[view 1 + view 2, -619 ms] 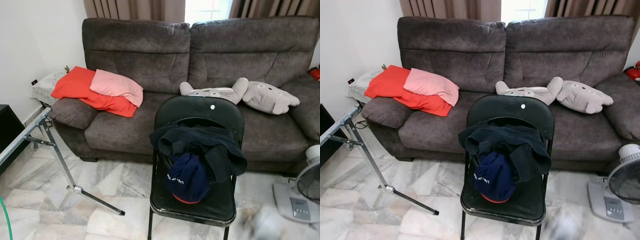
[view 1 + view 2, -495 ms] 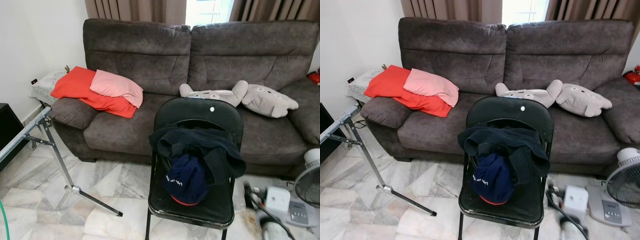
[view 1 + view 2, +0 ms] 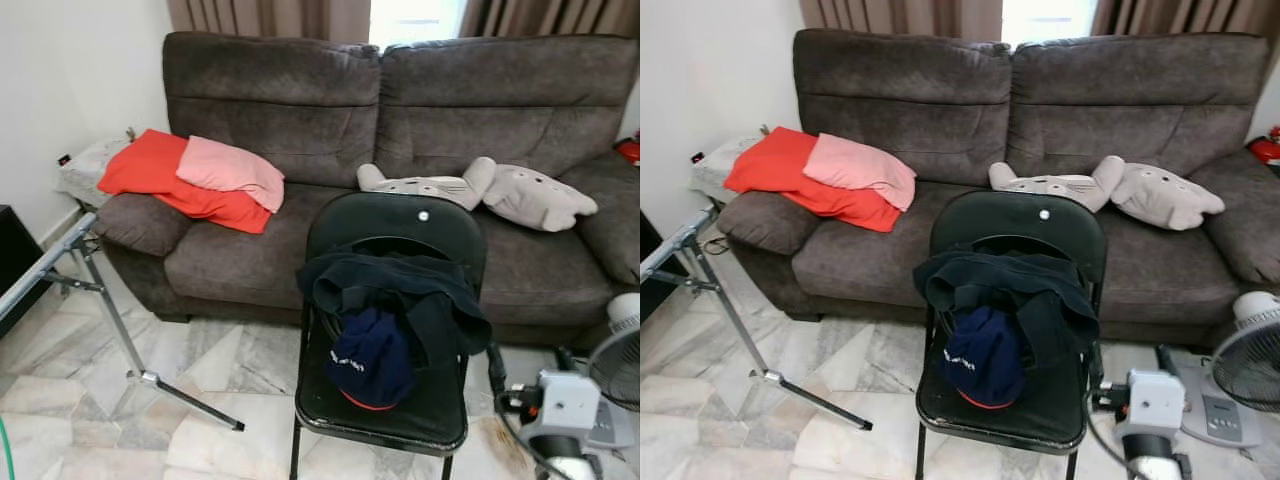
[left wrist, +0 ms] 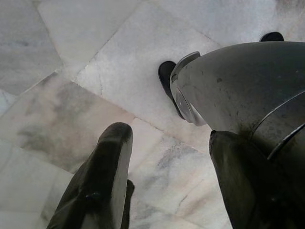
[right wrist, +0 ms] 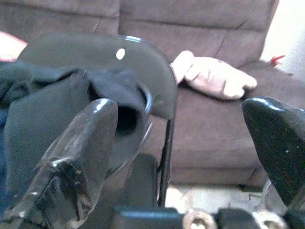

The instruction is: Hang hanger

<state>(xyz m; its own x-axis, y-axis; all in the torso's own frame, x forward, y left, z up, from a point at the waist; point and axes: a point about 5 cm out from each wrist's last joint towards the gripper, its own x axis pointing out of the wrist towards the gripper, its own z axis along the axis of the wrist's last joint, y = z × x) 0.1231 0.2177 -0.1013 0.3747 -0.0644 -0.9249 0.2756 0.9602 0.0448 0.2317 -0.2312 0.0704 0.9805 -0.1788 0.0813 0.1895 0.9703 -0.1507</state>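
Note:
A black folding chair (image 3: 395, 225) stands on the marble floor before the sofa. A dark jacket (image 3: 400, 290) is heaped against its back, and a navy cap (image 3: 372, 358) lies on the seat. A black curved bar, perhaps a hanger (image 3: 392, 243), shows above the jacket. My right gripper (image 3: 527, 362) is open, low at the chair's right side; in the right wrist view its fingers (image 5: 90, 138) frame the chair back and jacket (image 5: 71, 86). My left gripper (image 4: 169, 136) hangs open over the floor with nothing in it.
A metal clothes rack (image 3: 95, 300) stands at the left with a foot on the floor. The grey sofa (image 3: 300, 120) holds red and pink cushions (image 3: 190, 175) and two plush toys (image 3: 540, 195). A fan (image 3: 1250, 370) stands at the right.
My right arm has come up into view at the lower right, and its open fingers now reach up beside the chair's seat. The camera has shifted slightly.

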